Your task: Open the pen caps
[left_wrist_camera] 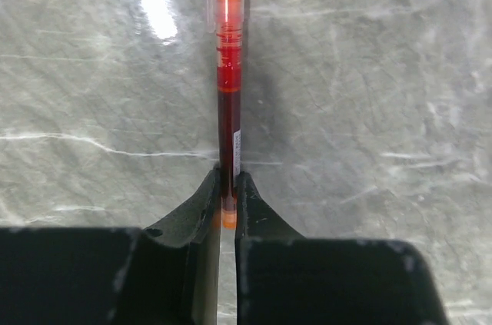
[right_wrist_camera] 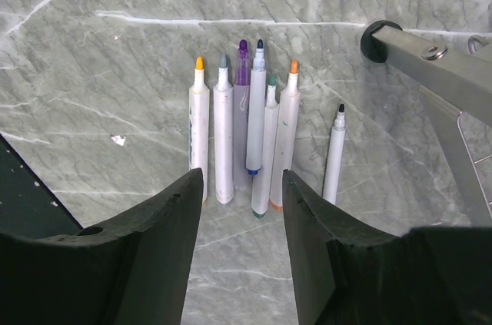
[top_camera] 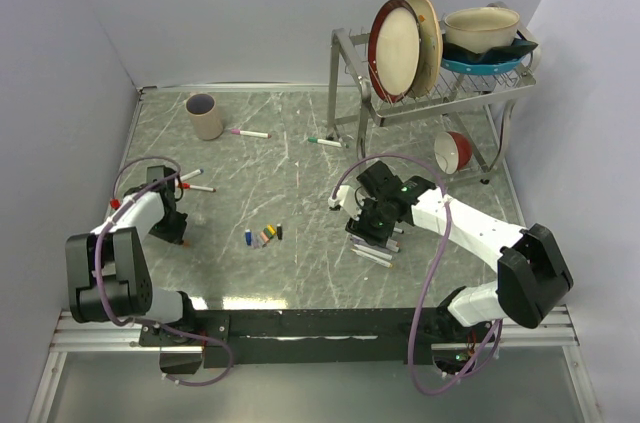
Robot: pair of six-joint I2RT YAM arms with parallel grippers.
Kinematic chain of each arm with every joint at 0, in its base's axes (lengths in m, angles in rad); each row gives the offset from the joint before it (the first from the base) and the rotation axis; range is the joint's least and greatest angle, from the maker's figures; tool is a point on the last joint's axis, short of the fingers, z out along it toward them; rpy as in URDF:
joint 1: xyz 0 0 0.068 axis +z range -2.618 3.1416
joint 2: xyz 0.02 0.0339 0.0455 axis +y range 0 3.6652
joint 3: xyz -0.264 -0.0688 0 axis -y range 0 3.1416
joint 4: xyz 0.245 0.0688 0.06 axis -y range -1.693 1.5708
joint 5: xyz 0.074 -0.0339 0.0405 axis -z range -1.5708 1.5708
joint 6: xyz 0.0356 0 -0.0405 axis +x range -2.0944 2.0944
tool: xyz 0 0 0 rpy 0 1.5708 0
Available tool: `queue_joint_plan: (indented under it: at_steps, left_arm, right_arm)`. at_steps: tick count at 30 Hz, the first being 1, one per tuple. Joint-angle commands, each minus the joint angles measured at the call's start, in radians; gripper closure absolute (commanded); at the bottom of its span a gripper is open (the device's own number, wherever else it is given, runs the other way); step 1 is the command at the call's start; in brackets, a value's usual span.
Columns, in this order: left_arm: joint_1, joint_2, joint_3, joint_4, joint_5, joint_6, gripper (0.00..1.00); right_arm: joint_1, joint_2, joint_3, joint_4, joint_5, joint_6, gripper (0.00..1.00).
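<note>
My left gripper (left_wrist_camera: pixel 228 187) is shut on the near end of a red pen (left_wrist_camera: pixel 228 110) that reaches away from the jaws just over the tabletop. Seen from the top, this gripper (top_camera: pixel 176 183) sits at the left, beside a red-capped pen and a blue-ended pen. Several loose pen caps (top_camera: pixel 265 235) in mixed colours lie in a short row mid-table. My right gripper (right_wrist_camera: pixel 241 187) hangs open above a row of several uncapped white pens (right_wrist_camera: pixel 257 125), holding nothing. A black-tipped pen (right_wrist_camera: pixel 334 156) lies slightly apart on the right.
A beige cup (top_camera: pixel 205 115) stands at the back left. A pink-capped pen (top_camera: pixel 248 132) and a green-capped pen (top_camera: pixel 325 142) lie behind the middle. A metal dish rack (top_camera: pixel 430 83) with plates and bowls fills the back right; its foot (right_wrist_camera: pixel 377 39) is near the pens. A red bowl (top_camera: pixel 455 151) sits under it.
</note>
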Motion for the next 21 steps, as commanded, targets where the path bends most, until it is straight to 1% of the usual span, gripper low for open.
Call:
queue_joint_plan:
  at_steps: [1, 4, 5, 7, 8, 9, 11, 12, 13, 14, 15, 16, 17, 18, 19, 20, 21]
  left_arm:
    - [-0.001, -0.056, -0.043, 0.126, 0.127, 0.023, 0.99]
    - [-0.002, -0.166, -0.071, 0.161, 0.193, 0.056, 0.99]
    - [-0.002, -0.235, -0.080, 0.210, 0.226, 0.072, 0.99]
    - [-0.013, -0.312, -0.131, 0.300, 0.369, 0.136, 0.99]
    - [-0.018, -0.393, -0.157, 0.431, 0.435, 0.161, 0.99]
    - [-0.025, -0.433, -0.184, 0.495, 0.569, 0.188, 0.99]
    - [-0.042, -0.537, -0.272, 0.647, 0.695, 0.199, 0.99]
    - [-0.051, -0.564, -0.301, 0.795, 0.758, 0.183, 0.99]
    - [-0.071, -0.585, -0.357, 0.889, 0.852, 0.170, 0.99]
    - [-0.084, -0.607, -0.384, 0.967, 0.903, 0.155, 0.99]
    - [-0.123, -0.607, -0.407, 1.144, 0.946, 0.132, 0.99]
    - [-0.145, -0.604, -0.441, 1.208, 1.001, 0.123, 0.99]
    - [-0.179, -0.598, -0.452, 1.264, 1.009, 0.118, 0.99]
    - [-0.249, -0.596, -0.462, 1.354, 1.009, 0.129, 0.99]
    - [-0.289, -0.598, -0.478, 1.380, 0.973, 0.136, 0.99]
    - [-0.329, -0.601, -0.487, 1.416, 0.948, 0.152, 0.99]
    - [-0.407, -0.602, -0.498, 1.454, 0.919, 0.156, 0.99]
  right_arm:
    - [0.003, -0.051, 0.000, -0.005, -0.023, -0.015, 0.47]
    - [0.003, -0.074, 0.003, -0.005, -0.055, -0.020, 0.47]
    - [0.003, -0.094, 0.005, -0.002, -0.066, -0.024, 0.47]
    - [0.006, -0.126, 0.011, 0.001, -0.140, -0.030, 0.47]
    - [0.011, -0.164, 0.011, 0.012, -0.167, -0.032, 0.47]
    - [0.017, -0.181, 0.011, 0.020, -0.189, -0.031, 0.47]
    - [0.023, -0.229, 0.011, 0.047, -0.249, -0.027, 0.47]
    - [0.026, -0.246, 0.008, 0.061, -0.261, -0.015, 0.46]
    - [0.030, -0.260, 0.003, 0.078, -0.272, -0.006, 0.46]
    - [0.034, -0.296, 0.000, 0.116, -0.277, 0.003, 0.46]
    - [0.037, -0.319, -0.017, 0.136, -0.281, 0.015, 0.46]
    - [0.041, -0.350, -0.030, 0.162, -0.290, 0.022, 0.45]
    - [0.043, -0.414, -0.044, 0.217, -0.303, 0.026, 0.41]
    - [0.046, -0.444, -0.070, 0.246, -0.319, 0.049, 0.40]
    - [0.046, -0.468, -0.075, 0.269, -0.329, 0.058, 0.39]
    - [0.046, -0.476, -0.069, 0.283, -0.336, 0.074, 0.38]
    - [0.046, -0.464, -0.042, 0.285, -0.349, 0.106, 0.37]
